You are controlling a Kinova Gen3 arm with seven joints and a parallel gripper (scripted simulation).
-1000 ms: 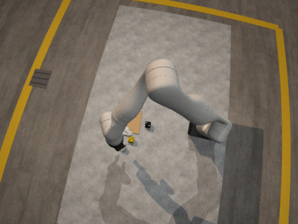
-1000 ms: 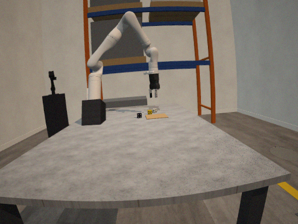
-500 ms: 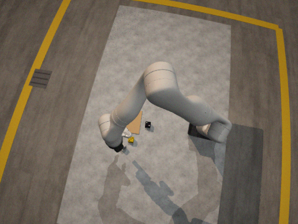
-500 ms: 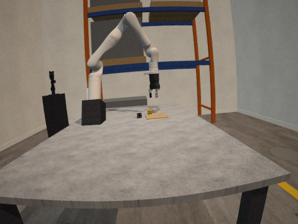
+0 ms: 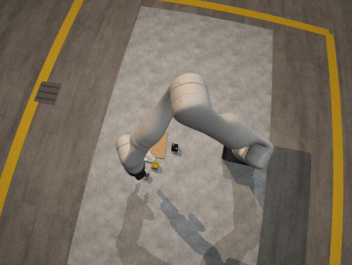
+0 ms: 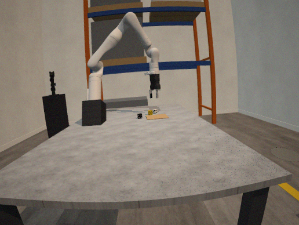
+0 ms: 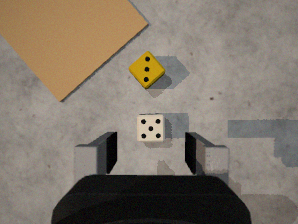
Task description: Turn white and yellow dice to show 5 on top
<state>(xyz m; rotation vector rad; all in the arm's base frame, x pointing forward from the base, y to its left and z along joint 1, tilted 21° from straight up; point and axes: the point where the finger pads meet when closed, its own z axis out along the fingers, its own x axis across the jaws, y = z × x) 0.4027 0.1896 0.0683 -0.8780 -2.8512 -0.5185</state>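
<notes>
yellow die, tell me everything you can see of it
The yellow die is a small cube with black pips and slightly rounded corners, smooth and plastic-looking. It lies flat on the table, off the mat but near its corner, with 3 on top. In the wrist view it sits cornerwise. Only the table touches it; the white die is nearby, apart.

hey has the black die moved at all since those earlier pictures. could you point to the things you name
No. In the top view, the black die (image 5: 174,147) (image 6: 139,116) sits beside the mat (image 5: 159,149) (image 6: 157,117) (image 7: 65,40) with the same gap as before.
</notes>
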